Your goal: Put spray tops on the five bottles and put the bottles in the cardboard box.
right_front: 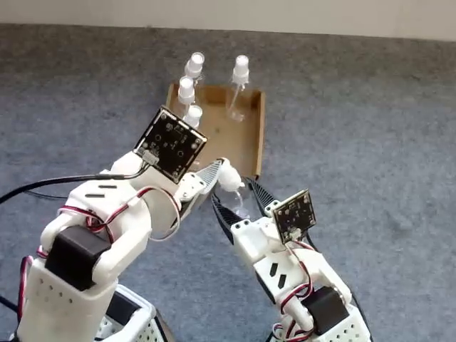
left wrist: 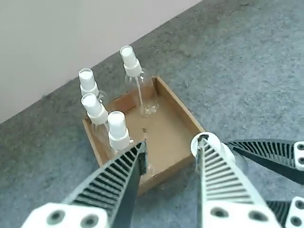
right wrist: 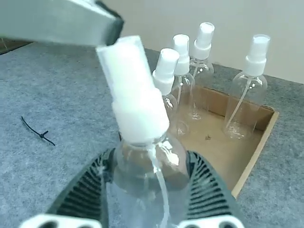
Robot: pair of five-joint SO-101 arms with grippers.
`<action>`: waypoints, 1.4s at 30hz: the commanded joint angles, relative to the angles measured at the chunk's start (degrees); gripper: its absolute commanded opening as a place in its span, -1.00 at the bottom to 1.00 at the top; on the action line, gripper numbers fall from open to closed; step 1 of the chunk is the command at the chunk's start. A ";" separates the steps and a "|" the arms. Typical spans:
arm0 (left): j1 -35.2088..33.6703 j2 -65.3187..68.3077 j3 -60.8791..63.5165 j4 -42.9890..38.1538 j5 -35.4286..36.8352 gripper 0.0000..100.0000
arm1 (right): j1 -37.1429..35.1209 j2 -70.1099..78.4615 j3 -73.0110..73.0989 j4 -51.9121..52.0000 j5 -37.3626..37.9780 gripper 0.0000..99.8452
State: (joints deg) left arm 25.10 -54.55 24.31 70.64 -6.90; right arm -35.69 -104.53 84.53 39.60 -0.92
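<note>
**Bottle (right wrist: pixel 142 175) five being held for capping, outside the box (right_front: pixel 255 135)**

In the high view the bottle is being held in the air, tilted a little, just at 6 o'clock of the box. The right gripper (right wrist: pixel 149 167) is pinching its round, clear plastic body, probably to steady it while the top (right wrist: pixel 130 90) seats. The white cylindrical top is sitting on the neck, seeming to lean a little, with its thin tube trailing down inside. The left gripper (left wrist: pixel 171 145) is hanging spread, one ridged black finger (left wrist: pixel 216 175) touching the top, likely to press or straighten it. Four capped bottles (left wrist: pixel 102 114) are standing in the shallow brown cardboard box, three at 10 o'clock and one at 1 o'clock. A grey felt-like mat (right_front: pixel 370 107) is lying beneath.
</note>
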 commanded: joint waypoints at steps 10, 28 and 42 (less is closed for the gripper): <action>-14.46 -3.47 -12.53 9.93 -0.44 -0.67 | 3.65 -0.84 2.59 -10.86 -0.35 -0.99; -30.20 -21.93 39.78 -18.46 0.00 -0.67 | 12.44 40.66 -19.30 -39.25 -0.62 -0.99; -32.75 -21.49 55.34 -37.45 0.00 -0.67 | 13.58 74.51 -29.14 -62.55 -0.62 -0.99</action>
State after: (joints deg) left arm -6.73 -75.82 79.60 35.82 -7.08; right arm -23.82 -32.88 59.56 -17.45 -0.92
